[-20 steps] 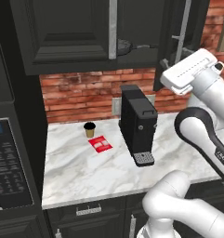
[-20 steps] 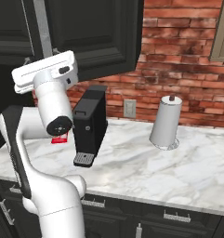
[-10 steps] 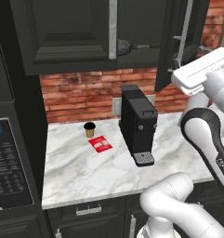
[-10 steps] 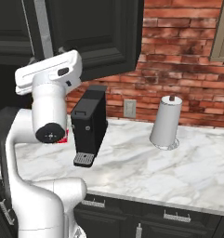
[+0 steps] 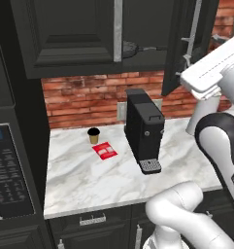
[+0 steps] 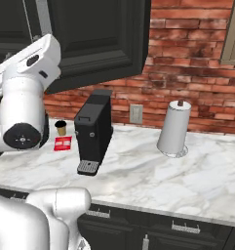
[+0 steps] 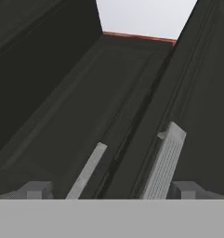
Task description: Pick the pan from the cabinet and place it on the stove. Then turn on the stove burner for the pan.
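Gripper jaws wide open, empty, facing cabinet door panels. Pan inside cabinet, well apart from the jaws.

1. Light is even and diffuse in both base views; the marble surface is bright without glare.
2. The coffee machine casts only a soft, faint shadow.
3. The cabinet interior is dim, so the pan reads as a dark shape.
4. The hand view is murky, nearly all dark panels, with one pale patch at the top.
5. Rendered edges look slightly soft; no lens distortion.
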